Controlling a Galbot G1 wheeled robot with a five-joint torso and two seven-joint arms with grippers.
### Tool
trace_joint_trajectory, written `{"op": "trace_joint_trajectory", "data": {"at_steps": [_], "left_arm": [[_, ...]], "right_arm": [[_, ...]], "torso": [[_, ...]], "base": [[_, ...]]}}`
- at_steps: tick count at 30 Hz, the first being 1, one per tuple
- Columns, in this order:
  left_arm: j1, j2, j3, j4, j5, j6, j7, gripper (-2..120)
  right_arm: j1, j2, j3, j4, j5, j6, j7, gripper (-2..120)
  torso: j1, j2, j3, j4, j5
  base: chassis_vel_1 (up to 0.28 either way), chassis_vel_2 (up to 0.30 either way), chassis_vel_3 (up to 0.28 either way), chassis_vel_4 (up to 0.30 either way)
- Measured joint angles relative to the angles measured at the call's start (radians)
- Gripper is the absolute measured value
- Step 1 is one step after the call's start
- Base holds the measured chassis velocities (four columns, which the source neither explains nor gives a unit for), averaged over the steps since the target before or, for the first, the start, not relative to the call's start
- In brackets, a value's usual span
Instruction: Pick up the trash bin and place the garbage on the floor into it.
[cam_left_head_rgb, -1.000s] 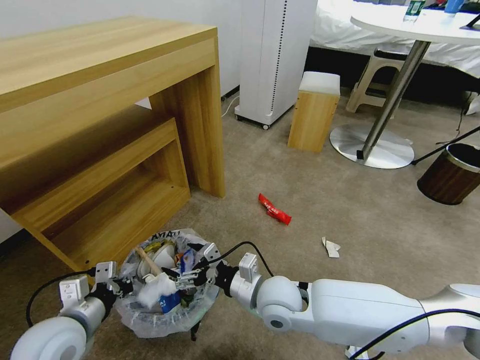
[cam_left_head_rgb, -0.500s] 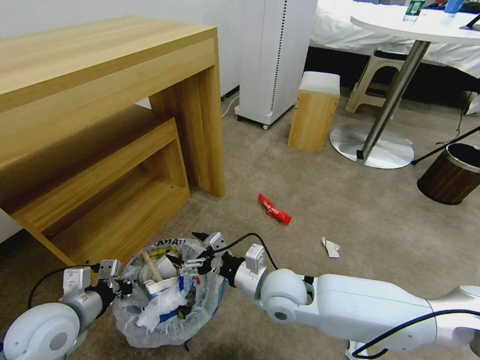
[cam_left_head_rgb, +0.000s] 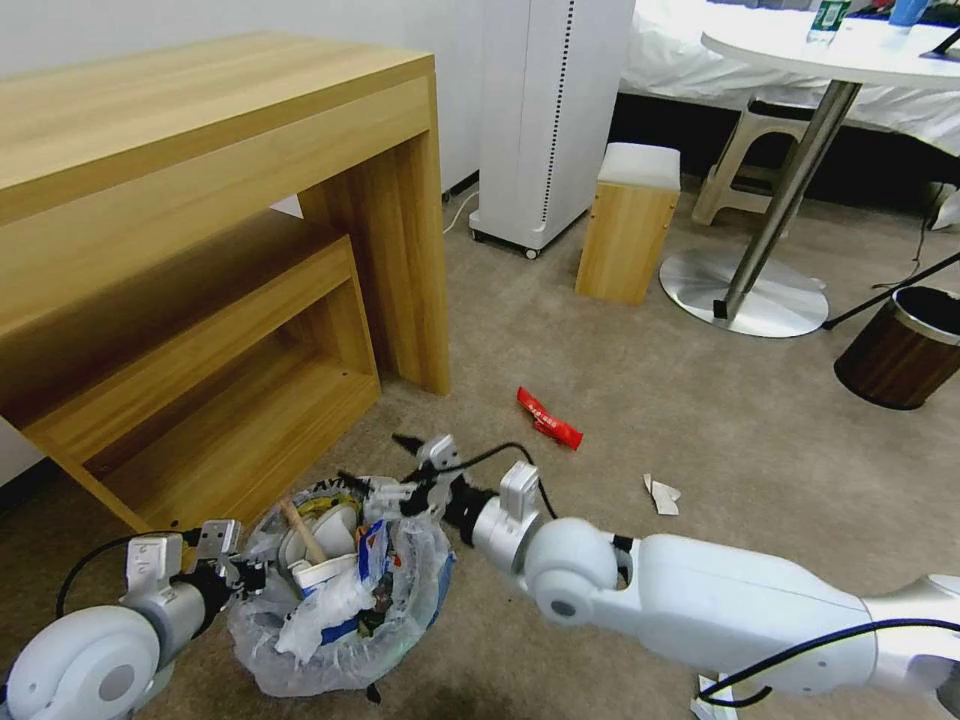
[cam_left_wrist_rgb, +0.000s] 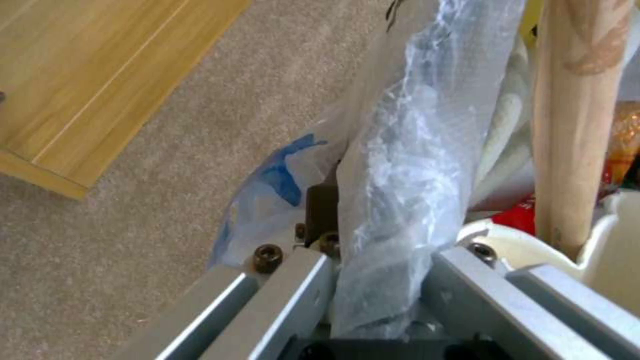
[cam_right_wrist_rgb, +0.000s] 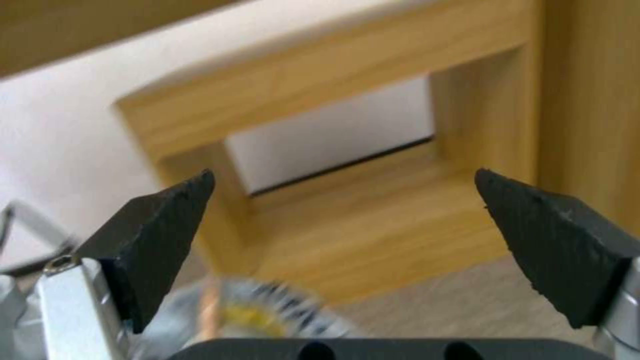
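The trash bin (cam_left_head_rgb: 400, 610), lined with a crinkled clear bag, sits low at the left front over the beige floor (cam_left_head_rgb: 740, 440). It holds a wooden stick (cam_left_head_rgb: 300, 530), a cup and wrappers. My left gripper (cam_left_head_rgb: 238, 577) is shut on its left rim; the left wrist view shows the left gripper (cam_left_wrist_rgb: 380, 260) pinching bag and rim beside the stick (cam_left_wrist_rgb: 573, 125). Just above the bin's far rim hovers my right gripper (cam_left_head_rgb: 375, 460), open and holding nothing; in the right wrist view the right gripper (cam_right_wrist_rgb: 343, 200) faces the wooden shelf. Garbage on the floor: a red wrapper (cam_left_head_rgb: 548, 418) and a paper scrap (cam_left_head_rgb: 661, 494).
A wooden desk with a low shelf (cam_left_head_rgb: 220, 330) stands close on the left. A white appliance (cam_left_head_rgb: 545, 110), a small wooden stool (cam_left_head_rgb: 627, 225), a round table's metal base (cam_left_head_rgb: 745, 290) and a brown cylindrical bin (cam_left_head_rgb: 900, 350) stand farther back.
My right gripper has drawn up and away toward the far rim. The bin with the left gripper stayed almost in place.
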Motion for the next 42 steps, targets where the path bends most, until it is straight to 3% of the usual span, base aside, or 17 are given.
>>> {"op": "trace_joint_trajectory", "data": {"at_steps": [6, 8, 12, 15, 19, 32, 42], "left_arm": [[0.004, -0.012, -0.007, -0.008, 0.002, -0.001, 0.003, 0], [0.002, -0.022, -0.008, -0.009, 0.009, -0.002, 0.005, 0], [0.002, -0.029, -0.008, -0.011, 0.017, -0.003, 0.011, 0], [0.003, -0.039, -0.007, -0.014, 0.035, -0.004, 0.018, 0], [0.007, -0.056, -0.008, -0.026, 0.05, -0.005, 0.023, 0], [0.031, -0.121, -0.03, -0.059, 0.093, -0.008, 0.038, 0], [0.05, -0.177, -0.035, -0.066, 0.138, -0.008, 0.051, 0]], "right_arm": [[-0.061, -0.072, 0.167, -0.001, -0.005, -0.004, 0.058, 100], [-0.12, -0.122, 0.282, -0.011, -0.021, -0.039, 0.113, 100], [-0.177, -0.163, 0.381, -0.017, -0.034, -0.082, 0.169, 100], [-0.286, -0.235, 0.531, -0.033, -0.073, -0.128, 0.223, 100], [-0.381, -0.27, 0.626, -0.039, -0.099, -0.13, 0.239, 100], [-0.68, -0.232, 0.955, -0.054, -0.202, -0.11, 0.22, 100], [-0.852, -0.177, 1.086, -0.034, -0.213, -0.108, 0.232, 100]], "torso": [[0.0, 0.0, 0.0, -0.0002, 0.0], [0.0, 0.0, 0.0, -0.0001, 0.0002], [0.0, 0.0, 0.0, -0.0002, 0.0003], [0.0, 0.0, 0.0, -0.0004, 0.0003], [0.0, 0.0, 0.0, -0.0004, 0.0001], [0.0, 0.0, 0.0, -0.0001, 0.0], [0.0, 0.0, 0.0, -0.0001, 0.0001]], "base": [[0.0, 0.0, 0.0, 0.0], [0.0, 0.0, 0.0, 0.0], [0.0, 0.0, 0.0, 0.0], [0.0, 0.0, 0.0, 0.0], [0.0, 0.0, 0.0, 0.0], [0.0, 0.0, 0.0, 0.0], [0.0, 0.0, 0.0, 0.0]]}}
